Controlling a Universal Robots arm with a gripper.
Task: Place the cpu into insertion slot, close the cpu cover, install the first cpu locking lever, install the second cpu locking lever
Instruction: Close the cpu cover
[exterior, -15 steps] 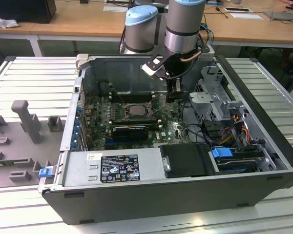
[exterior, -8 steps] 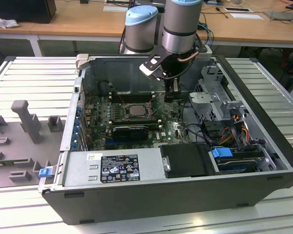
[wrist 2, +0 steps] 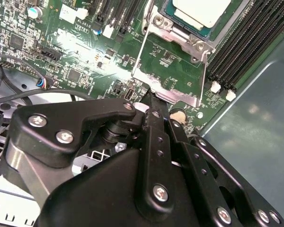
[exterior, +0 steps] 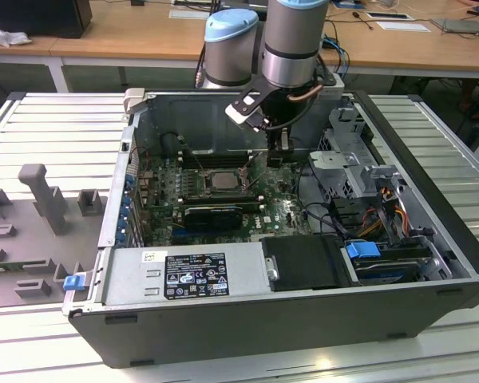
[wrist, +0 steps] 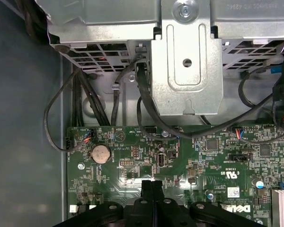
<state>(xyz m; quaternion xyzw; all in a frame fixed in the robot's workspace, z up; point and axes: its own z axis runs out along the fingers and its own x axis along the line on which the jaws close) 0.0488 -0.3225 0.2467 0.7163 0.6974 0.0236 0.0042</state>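
**A:** What is sitting toward the exterior view's left?

**B:** Grey plastic fixture blocks (exterior: 44, 199) are resting near that edge of the ribbed metal tabletop (exterior: 56, 120). The open dark grey computer case (exterior: 247, 335) is occupying the middle.

**A:** Where is the chip lying?

**B:** The small square silver-grey cpu (exterior: 222, 179) is sitting flat in the metal-framed insertion slot (wrist 2: 196, 46) on the green motherboard (exterior: 275, 209), with long black memory slots (wrist 2: 241, 42) running beside it. Two thin wire locking levers (wrist 2: 139, 47) are reaching from the socket frame toward the arm.

**A:** And the arm?

**B:** The black end effector (exterior: 278, 155) is hanging over the board, just to the exterior view's right of the chip. Its fingers (wrist: 146, 187) are pressing together with nothing showing between them, and in the second wrist view their tip is sitting just beside a bright metal plate (wrist 2: 173, 90) at the socket's edge.

**A:** Further right?

**B:** A silver drive cage (exterior: 343, 152) and a blue plastic latch (exterior: 363, 249) are sitting inside the case.
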